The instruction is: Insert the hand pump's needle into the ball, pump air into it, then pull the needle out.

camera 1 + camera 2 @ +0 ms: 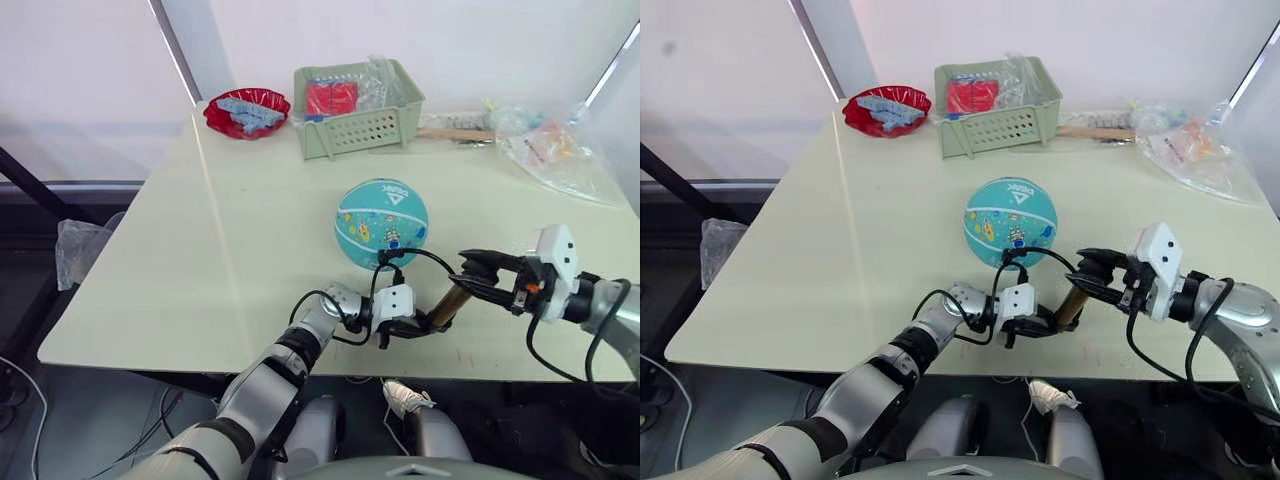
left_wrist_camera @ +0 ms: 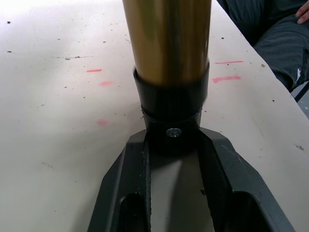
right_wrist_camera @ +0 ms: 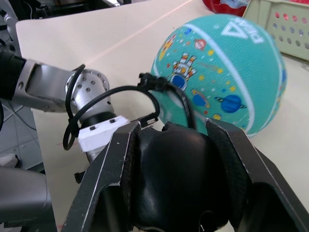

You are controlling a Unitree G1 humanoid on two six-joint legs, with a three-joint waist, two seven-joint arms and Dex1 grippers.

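Observation:
The teal ball [image 1: 381, 223] with cartoon prints rests mid-table. In front of it the bronze hand pump [image 1: 449, 306] is held slanted near the table's front edge. My left gripper [image 1: 424, 326] is shut on the pump's lower black end [image 2: 170, 104], one finger on each side. Over at the other end, my right gripper [image 1: 472, 274] is shut around the black handle [image 3: 175, 181]. The thin black hose [image 3: 159, 96] arcs from the pump to a small black fitting [image 3: 147, 80] pressed against the ball's [image 3: 224, 72] near side. The needle tip itself is hidden.
A red bowl [image 1: 247, 110] and a green basket [image 1: 357, 108] stand at the table's far edge, with plastic bags [image 1: 550, 140] at the far right. The table's front edge [image 1: 300, 372] runs just under my left arm. A person's leg [image 2: 275, 38] is beside the table.

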